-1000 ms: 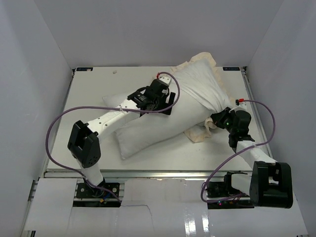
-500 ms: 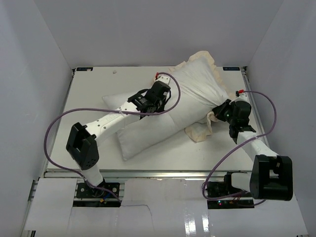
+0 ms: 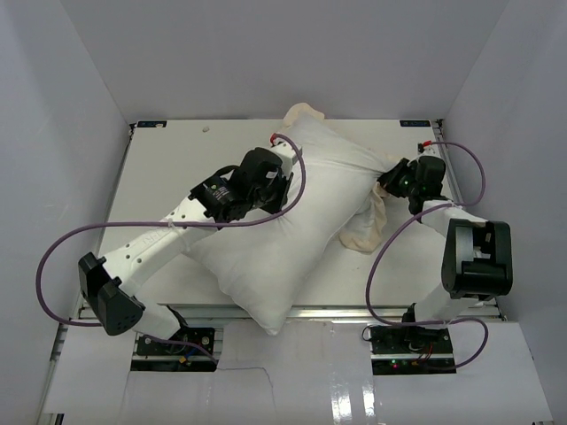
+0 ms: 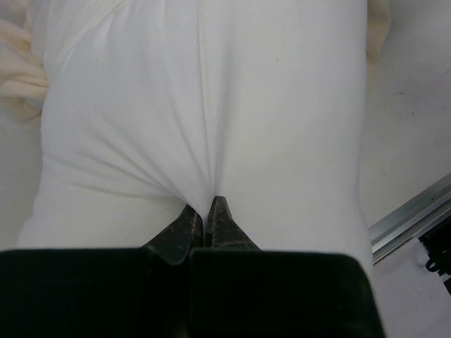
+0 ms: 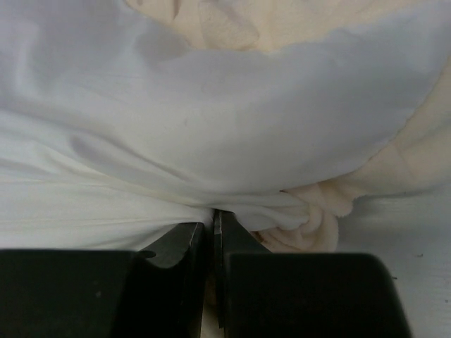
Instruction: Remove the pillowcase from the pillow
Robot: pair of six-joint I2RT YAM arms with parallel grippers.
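The plump white pillow (image 3: pixel 266 257) lies slantwise across the table, and its lower end reaches over the near edge. Its upper end is still inside the pillowcase (image 3: pixel 345 159), white face up, whose cream frill (image 3: pixel 365 226) hangs bunched at the right. My left gripper (image 3: pixel 276 173) is shut, pinching a fold of the pillow (image 4: pixel 282 176) at its fingertips (image 4: pixel 206 204). My right gripper (image 3: pixel 392 177) is shut on gathered pillowcase cloth (image 5: pixel 211 105), with the twisted frill (image 5: pixel 310 225) right beside its closed jaws (image 5: pixel 213 213).
Bare table (image 3: pixel 159 177) lies to the left of the pillow. The metal rail of the near edge (image 4: pixel 412 218) runs close by the pillow's lower end. White walls close in the table on three sides. Purple cables loop from both arms.
My left gripper closed on the pillow and lifted it. My right gripper moved toward the far side, holding the pillowcase, so more of the pillow is out.
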